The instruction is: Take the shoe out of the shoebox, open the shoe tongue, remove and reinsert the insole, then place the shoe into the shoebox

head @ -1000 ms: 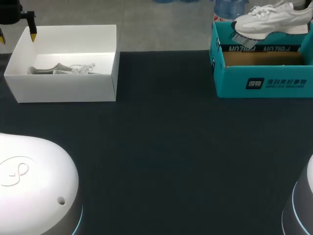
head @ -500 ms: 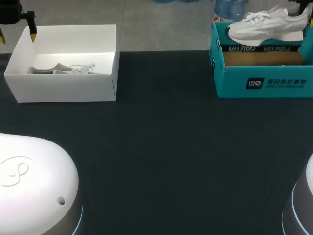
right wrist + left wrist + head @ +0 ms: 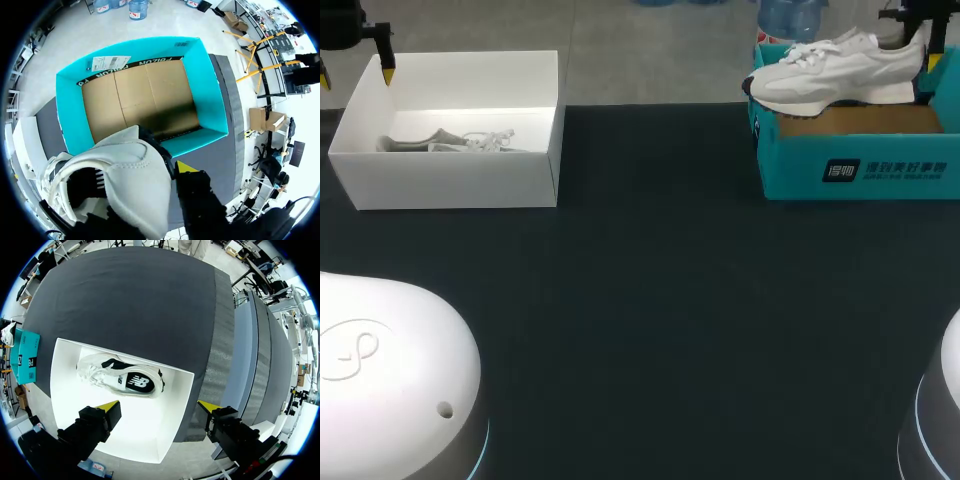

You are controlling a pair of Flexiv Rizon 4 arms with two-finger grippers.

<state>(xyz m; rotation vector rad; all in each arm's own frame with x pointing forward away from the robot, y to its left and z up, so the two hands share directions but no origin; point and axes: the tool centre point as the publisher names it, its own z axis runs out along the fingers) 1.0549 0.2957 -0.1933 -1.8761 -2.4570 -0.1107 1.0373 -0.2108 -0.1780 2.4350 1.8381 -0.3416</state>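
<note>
Right gripper (image 3: 922, 48): clamped on the heel of the shoe; one yellow tip shows outside the padded collar, the other finger is hidden by the shoe
Shoe (image 3: 830, 72): white trainer with smooth panels, a chunky pale sole and loose white laces; it hangs roughly level from the gripper, toe pointing away from the hand and out past the box's end wall
Shoebox (image 3: 212, 90): teal cardboard, rectangular, open-topped, straight under the right gripper; plain brown card floor showing
Table (image 3: 660, 300): dark, matt, finely textured covering, below both hands
Left gripper (image 3: 159, 406): fingers spread wide, gripping nothing, held above the white box
White box (image 3: 145, 435): smooth, bright white, rectangular, open-topped, right beneath the left gripper
Second shoe (image 3: 122, 381): white trainer with a black side patch, lying on its side on the box floor, just ahead of the left fingers
</note>
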